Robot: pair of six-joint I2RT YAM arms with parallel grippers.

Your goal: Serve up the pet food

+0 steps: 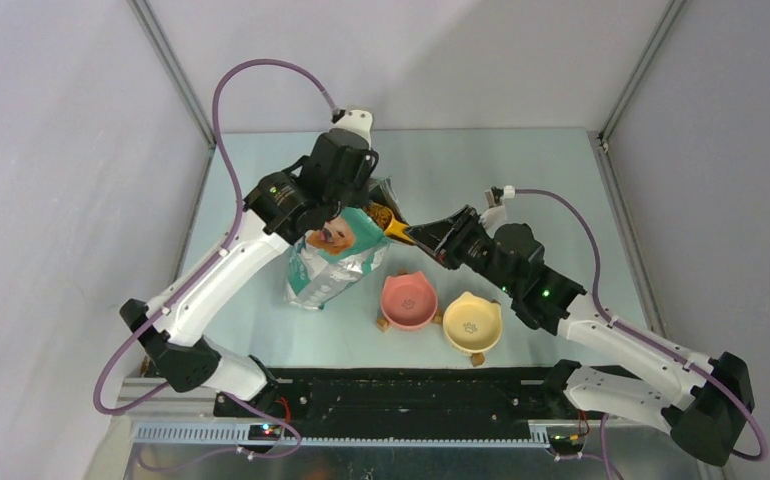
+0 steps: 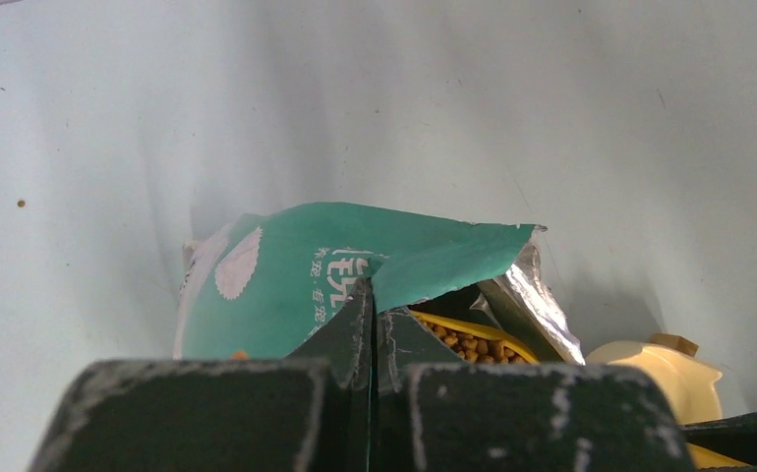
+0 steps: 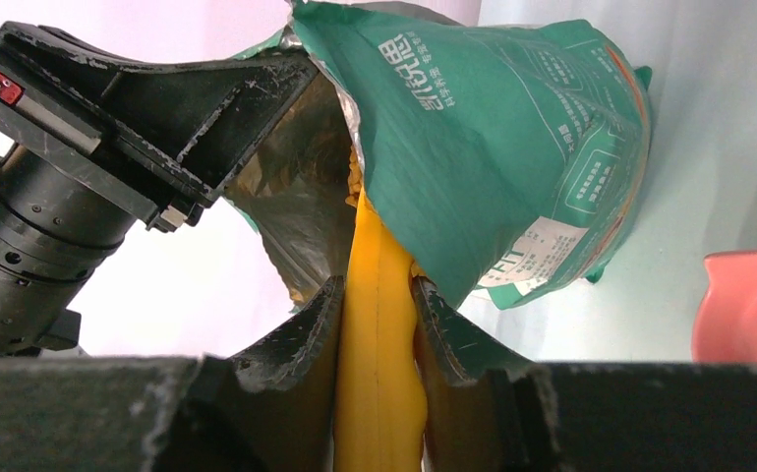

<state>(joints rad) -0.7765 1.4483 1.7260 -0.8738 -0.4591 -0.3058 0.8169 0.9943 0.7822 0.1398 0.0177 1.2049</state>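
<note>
The green-white foil bag [image 1: 333, 262] stands left of centre with its mouth open. My left gripper [image 2: 372, 295] is shut on the bag's top edge [image 2: 424, 256] and holds the mouth up. My right gripper [image 3: 377, 290] is shut on the handle of the yellow scoop [image 3: 379, 324]. The scoop's bowl [image 2: 483, 330] sits inside the bag mouth. The pet food [image 2: 468, 344], small brown pellets, fills the scoop. From above, the scoop [image 1: 394, 227] bridges the right gripper [image 1: 416, 232] and the bag opening under the left gripper [image 1: 359, 200].
A pink cat-eared bowl [image 1: 408, 300] and a yellow one [image 1: 472, 322] stand side by side in front of the bag, to its right. The yellow bowl [image 2: 655, 374] also shows in the left wrist view. Frame posts stand at the table's back corners.
</note>
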